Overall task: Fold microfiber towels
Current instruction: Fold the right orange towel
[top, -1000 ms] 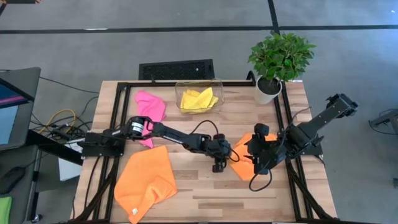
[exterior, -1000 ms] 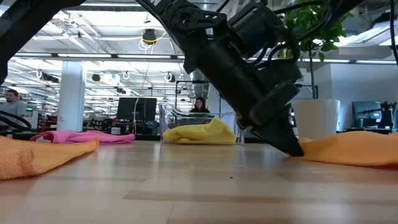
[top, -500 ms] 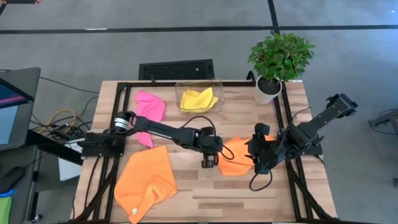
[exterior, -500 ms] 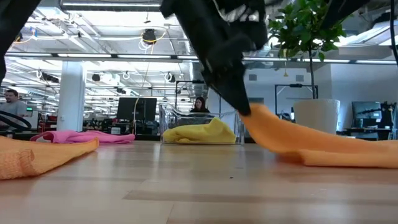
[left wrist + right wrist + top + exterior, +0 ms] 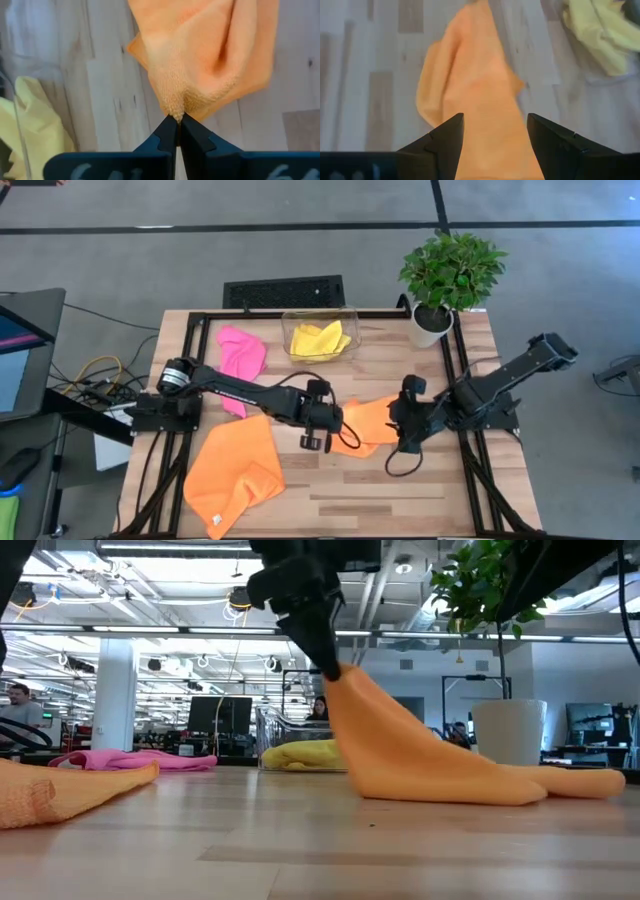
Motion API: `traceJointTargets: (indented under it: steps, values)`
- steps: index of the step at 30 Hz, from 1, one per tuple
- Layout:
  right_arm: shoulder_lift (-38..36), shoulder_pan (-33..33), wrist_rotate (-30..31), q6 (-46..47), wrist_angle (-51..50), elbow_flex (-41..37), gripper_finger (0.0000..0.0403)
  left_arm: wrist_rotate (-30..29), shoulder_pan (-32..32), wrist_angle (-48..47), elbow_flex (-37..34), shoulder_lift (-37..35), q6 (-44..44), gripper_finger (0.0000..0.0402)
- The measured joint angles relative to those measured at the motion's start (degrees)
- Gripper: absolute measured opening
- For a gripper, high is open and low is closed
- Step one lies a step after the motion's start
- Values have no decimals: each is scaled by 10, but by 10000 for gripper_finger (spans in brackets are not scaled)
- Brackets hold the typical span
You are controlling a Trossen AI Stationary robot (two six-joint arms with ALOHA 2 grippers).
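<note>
Now, from above, the left gripper (image 5: 311, 442) has clamped a corner of the orange towel (image 5: 368, 425) and dragged it leftward across the table (image 5: 340, 490), starting a fold; the right gripper (image 5: 398, 442) stays spread wide above it. Level view: that corner is lifted. No writing is legible.

Colours on the table: an orange towel (image 5: 365, 425) at centre, pinched by the black left gripper (image 5: 327, 442); a second orange towel (image 5: 235, 470) at seven o'clock. A hot pink towel (image 5: 241, 352) lies at ten o'clock. A yellow towel (image 5: 320, 339) fills the clear bin (image 5: 345, 315) at twelve o'clock. The tabletop (image 5: 420, 490) is pale wood in light and darker planks, framed in black. The plant (image 5: 452, 268) at two o'clock is green, in a white pot (image 5: 430, 328). The right gripper (image 5: 400, 442) is black.
</note>
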Motion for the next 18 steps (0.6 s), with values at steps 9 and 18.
traceJointTargets:
  steps: [9,18]
  values:
    - [0,-94,-24,132,-6,-66,243,-9,-11,-49,0,0,-39,4]
    - [0,-202,-72,240,-4,-142,243,-5,-14,-48,0,0,-38,4]
